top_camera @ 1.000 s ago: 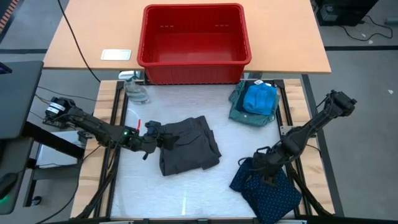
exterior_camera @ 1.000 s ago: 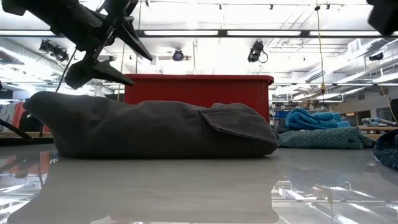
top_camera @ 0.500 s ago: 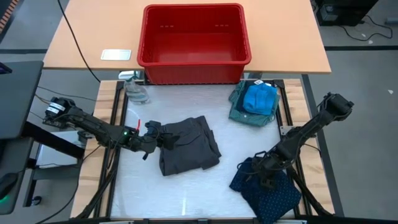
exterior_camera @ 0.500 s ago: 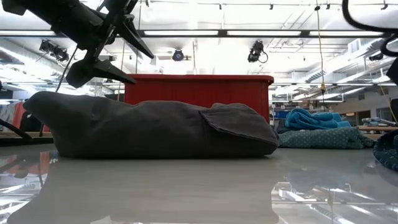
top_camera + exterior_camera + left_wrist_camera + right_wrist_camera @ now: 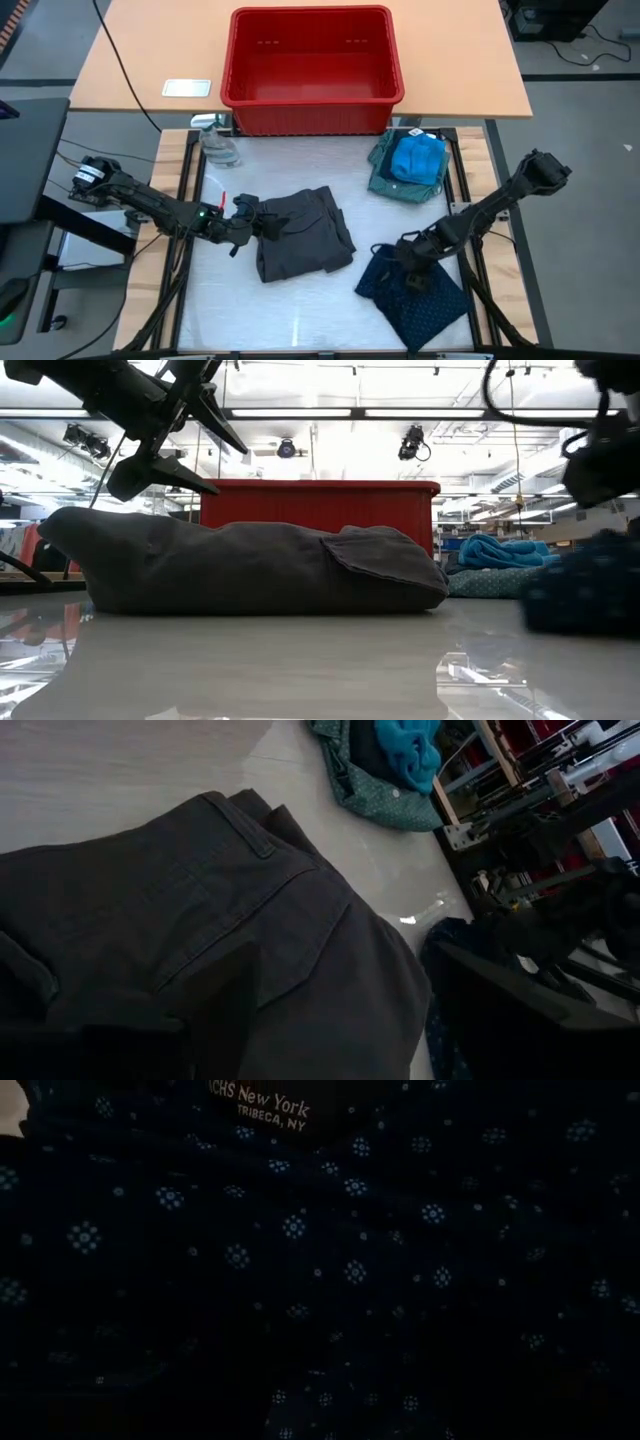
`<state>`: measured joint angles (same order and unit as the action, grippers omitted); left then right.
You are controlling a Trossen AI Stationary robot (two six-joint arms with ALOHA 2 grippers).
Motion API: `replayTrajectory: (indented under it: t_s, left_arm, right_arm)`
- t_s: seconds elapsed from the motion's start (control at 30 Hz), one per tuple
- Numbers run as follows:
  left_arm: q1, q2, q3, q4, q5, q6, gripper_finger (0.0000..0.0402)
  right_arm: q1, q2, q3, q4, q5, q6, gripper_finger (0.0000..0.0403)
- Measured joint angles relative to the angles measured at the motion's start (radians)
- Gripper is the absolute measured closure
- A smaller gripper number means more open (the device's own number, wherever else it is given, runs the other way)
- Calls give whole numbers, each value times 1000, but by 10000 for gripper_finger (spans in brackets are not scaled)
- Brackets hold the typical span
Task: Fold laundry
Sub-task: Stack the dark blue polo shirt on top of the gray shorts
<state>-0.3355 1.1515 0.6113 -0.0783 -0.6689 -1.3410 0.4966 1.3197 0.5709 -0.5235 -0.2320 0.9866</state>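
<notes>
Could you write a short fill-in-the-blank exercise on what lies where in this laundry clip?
1. The bright blue cloth garment lies on top of the grey-green ____.
2. The red plastic bin holds ____.
3. The right gripper is over the navy ____ cloth piece.
4. The left gripper is at the edge of the large ____ garment.

Missing words: shirt; nothing; dotted; charcoal-grey

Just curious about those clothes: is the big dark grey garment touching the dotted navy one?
Apart. The high view shows bare table between the charcoal-grey garment and the navy dotted piece.
</notes>
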Motion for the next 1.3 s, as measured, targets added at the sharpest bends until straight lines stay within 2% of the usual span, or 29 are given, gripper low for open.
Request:
replayTrajectory:
  t_s: [0.2, 0.5, 0.7, 0.93, 1.03, 1.3]
  left_arm:
    - [17, -23, 0, -3, 0, 49, 109]
    - [36, -46, 0, 133, 1, 210, 109]
    - [28, 1, 0, 161, 10, 210, 109]
    - [-10, 108, 1, 197, 25, 135, 109]
    - [-24, 167, 1, 186, 71, 88, 109]
    - [-67, 273, 1, -42, 204, -136, 109]
  right_arm:
    - [-123, 1, -1, 63, 79, -15, 157]
    - [-293, 5, -5, 180, 166, 0, 158]
    - [-357, 5, -5, 178, 163, -28, 158]
    - [-367, 3, -4, 162, 109, -52, 158]
    - [-367, 3, -3, 147, 105, -48, 158]
    - [-328, 2, -2, 118, 96, 108, 158]
